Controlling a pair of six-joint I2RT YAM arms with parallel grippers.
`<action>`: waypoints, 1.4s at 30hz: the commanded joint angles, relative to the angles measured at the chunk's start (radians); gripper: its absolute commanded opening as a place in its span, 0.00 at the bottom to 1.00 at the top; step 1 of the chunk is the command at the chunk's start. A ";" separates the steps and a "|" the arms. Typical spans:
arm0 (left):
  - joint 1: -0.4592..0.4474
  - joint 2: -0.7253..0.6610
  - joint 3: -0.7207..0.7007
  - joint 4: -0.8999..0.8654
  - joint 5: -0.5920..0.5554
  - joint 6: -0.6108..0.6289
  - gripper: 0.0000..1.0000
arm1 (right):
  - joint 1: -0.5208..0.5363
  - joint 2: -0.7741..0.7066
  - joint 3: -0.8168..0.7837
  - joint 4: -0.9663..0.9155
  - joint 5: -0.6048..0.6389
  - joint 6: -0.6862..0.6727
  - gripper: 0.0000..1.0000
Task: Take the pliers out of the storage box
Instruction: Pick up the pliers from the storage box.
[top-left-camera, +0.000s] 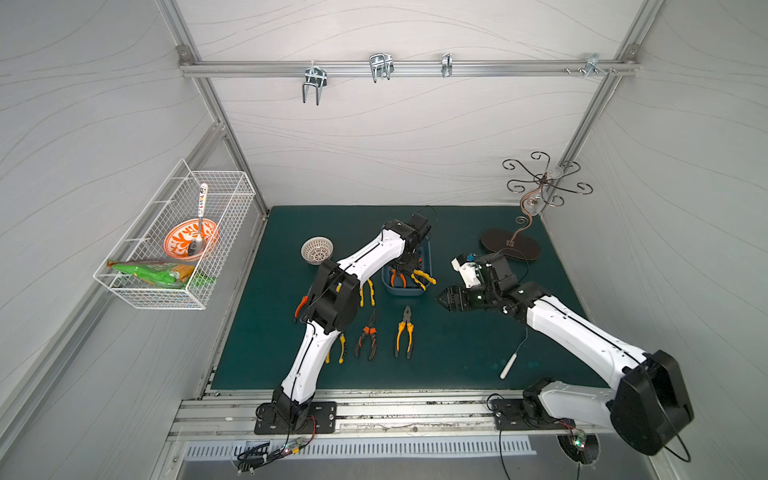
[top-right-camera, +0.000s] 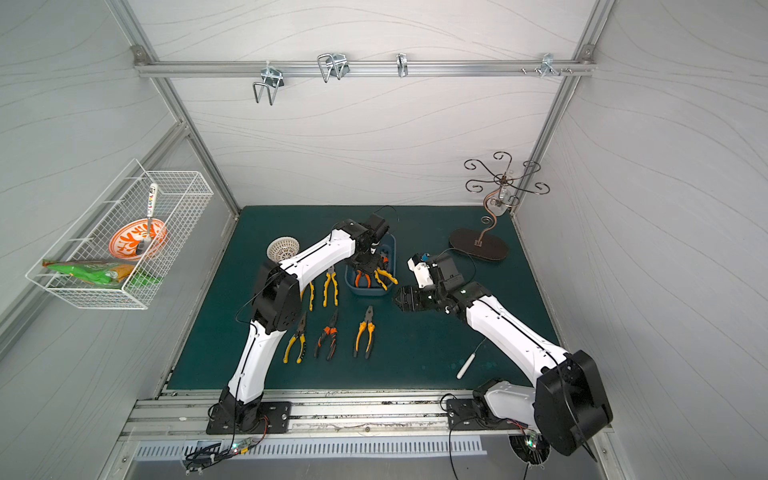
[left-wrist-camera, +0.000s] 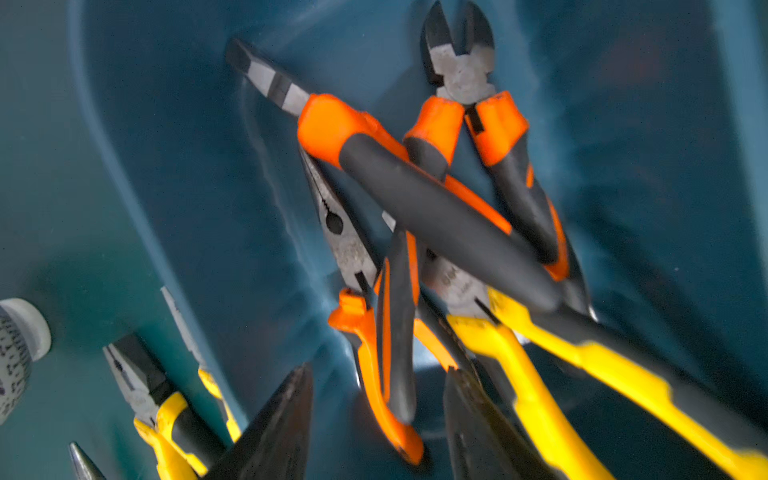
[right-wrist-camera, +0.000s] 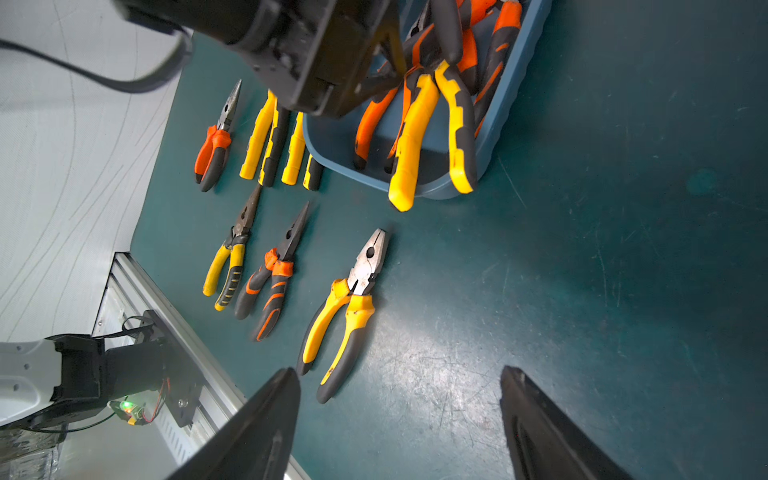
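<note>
Black left gripper (left-wrist-camera: 378, 370), jaws apart, straddles handles of orange-and-black needle-nose pliers (left-wrist-camera: 353, 257) in slate-blue plastic storage box (top-left-camera: 405, 293). Long axis points away from wrist; right gripper (right-wrist-camera: 398, 370) open, empty, beside box.

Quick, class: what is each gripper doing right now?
Left gripper: straddling orange-handled pliers in the storage box; grip cannot be told.
Right gripper: open, empty, above the mat.

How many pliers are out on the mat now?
6. Front row: yellow long-nose, orange long-nose, yellow blunt-nose. Back row beside the box: orange pair, yellow pair, second yellow pair, the yellow ones partly behind the left arm.
</note>
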 joint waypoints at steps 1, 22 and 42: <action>0.004 0.060 0.065 -0.023 -0.046 0.045 0.55 | -0.007 -0.012 0.003 -0.003 -0.017 0.002 0.80; 0.006 -0.172 -0.095 0.196 -0.048 -0.001 0.00 | -0.048 -0.049 -0.013 0.031 -0.074 0.062 0.80; 0.085 -0.554 -0.553 0.633 0.299 -0.231 0.00 | -0.149 -0.052 0.013 0.212 -0.260 0.251 0.78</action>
